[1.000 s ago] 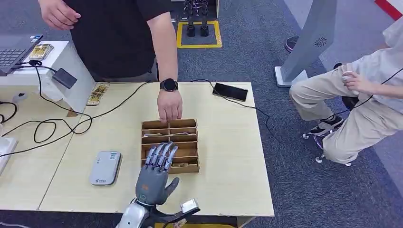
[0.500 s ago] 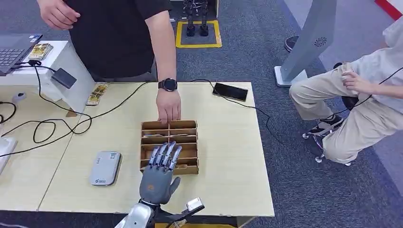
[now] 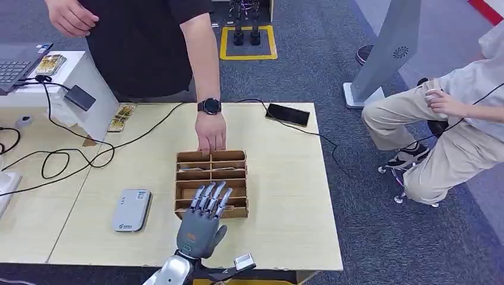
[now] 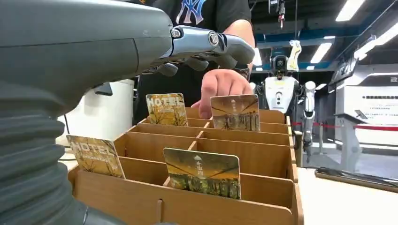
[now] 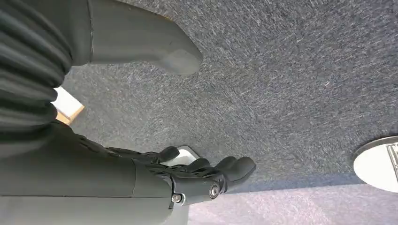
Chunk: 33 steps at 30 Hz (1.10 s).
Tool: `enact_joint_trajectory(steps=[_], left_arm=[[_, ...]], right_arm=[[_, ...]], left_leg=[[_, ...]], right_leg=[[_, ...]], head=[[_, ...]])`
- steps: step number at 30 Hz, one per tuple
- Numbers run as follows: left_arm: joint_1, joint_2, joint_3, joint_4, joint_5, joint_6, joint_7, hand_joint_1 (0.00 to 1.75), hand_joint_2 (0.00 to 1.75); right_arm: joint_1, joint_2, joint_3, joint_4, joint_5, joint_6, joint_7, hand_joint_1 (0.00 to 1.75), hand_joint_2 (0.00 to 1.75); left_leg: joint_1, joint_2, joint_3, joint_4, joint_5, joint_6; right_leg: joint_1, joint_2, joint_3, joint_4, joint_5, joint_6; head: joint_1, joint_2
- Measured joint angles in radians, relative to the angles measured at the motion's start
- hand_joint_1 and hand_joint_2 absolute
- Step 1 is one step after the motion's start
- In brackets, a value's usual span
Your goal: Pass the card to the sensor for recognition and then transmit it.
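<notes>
Robot's left hand (image 3: 202, 222) hovers over wooden rack (image 3: 240, 179), fingers spread, holding nothing. Cards (image 4: 203, 172) stand upright in rack slots. Thin, stiff, light, prob. slick; pinch the exposed top edge. Right hand (image 5: 187, 176) hangs over carpet, fingers loose, empty.

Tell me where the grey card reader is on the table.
In the head view, the grey card reader lies flat on the table near its front edge, left of the wooden card rack and the left robot hand.
</notes>
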<state>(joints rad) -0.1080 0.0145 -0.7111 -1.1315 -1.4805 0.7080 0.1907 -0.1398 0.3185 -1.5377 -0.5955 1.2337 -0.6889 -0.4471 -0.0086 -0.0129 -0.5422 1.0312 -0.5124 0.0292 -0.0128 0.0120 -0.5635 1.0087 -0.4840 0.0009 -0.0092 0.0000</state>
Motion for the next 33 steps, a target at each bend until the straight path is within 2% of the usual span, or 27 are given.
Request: enact_joint_trajectory(steps=[11, 23, 24, 26, 27, 30, 33], left_arm=[[0.003, -0.011, -0.003, 0.010, 0.000, 0.000, -0.064, 0.00, 1.75], [0.000, -0.029, -0.002, 0.031, 0.000, 0.000, -0.012, 0.03, 1.75], [0.000, -0.032, 0.001, 0.032, 0.000, 0.000, -0.016, 1.52, 1.75], [0.000, -0.042, 0.012, 0.041, 0.000, 0.000, -0.045, 1.59, 1.75], [0.000, -0.049, 0.025, 0.052, 0.000, 0.000, -0.070, 1.75, 1.75], [0.000, -0.071, 0.065, 0.080, 0.000, 0.000, -0.096, 1.75, 1.75], [-0.003, -0.085, 0.089, 0.100, 0.000, 0.000, -0.083, 1.75, 1.75]], right_arm=[[0.000, 0.000, 0.000, 0.000, 0.003, 0.000, 0.002, 0.00, 1.75], [0.000, 0.000, 0.000, 0.000, -0.003, 0.000, 0.009, 0.00, 1.75], [0.000, 0.000, 0.000, 0.000, -0.003, 0.000, 0.009, 0.00, 1.75], [0.000, 0.000, 0.000, 0.000, -0.007, 0.000, 0.009, 0.00, 1.75], [0.000, 0.000, 0.000, 0.000, -0.009, 0.000, 0.010, 0.00, 1.75], [0.001, 0.000, 0.000, 0.000, -0.009, 0.000, 0.015, 0.00, 1.75], [0.001, 0.000, 0.000, 0.000, -0.012, 0.000, 0.011, 0.00, 1.75]], left_leg=[[0.000, 0.000, 0.000, 0.000, 0.000, 0.000], [0.000, 0.000, 0.000, 0.000, 0.000, 0.000], [0.000, 0.000, 0.000, 0.000, 0.000, 0.000], [0.000, 0.000, 0.000, 0.000, 0.000, 0.000], [0.000, 0.000, 0.000, 0.000, 0.000, 0.000], [0.000, 0.000, 0.000, 0.000, 0.000, 0.000], [0.000, 0.000, 0.000, 0.000, 0.000, 0.000]], right_leg=[[0.000, 0.000, 0.000, 0.000, 0.000, 0.000], [0.000, 0.000, 0.000, 0.000, 0.000, 0.000], [0.000, 0.000, 0.000, 0.000, 0.000, 0.000], [0.000, 0.000, 0.000, 0.000, 0.000, 0.000], [0.000, 0.000, 0.000, 0.000, 0.000, 0.000], [0.000, 0.000, 0.000, 0.000, 0.000, 0.000], [0.000, 0.000, 0.000, 0.000, 0.000, 0.000]], head=[[0.000, 0.000], [0.000, 0.000], [0.000, 0.000], [0.000, 0.000], [0.000, 0.000], [0.000, 0.000], [0.000, 0.000]])
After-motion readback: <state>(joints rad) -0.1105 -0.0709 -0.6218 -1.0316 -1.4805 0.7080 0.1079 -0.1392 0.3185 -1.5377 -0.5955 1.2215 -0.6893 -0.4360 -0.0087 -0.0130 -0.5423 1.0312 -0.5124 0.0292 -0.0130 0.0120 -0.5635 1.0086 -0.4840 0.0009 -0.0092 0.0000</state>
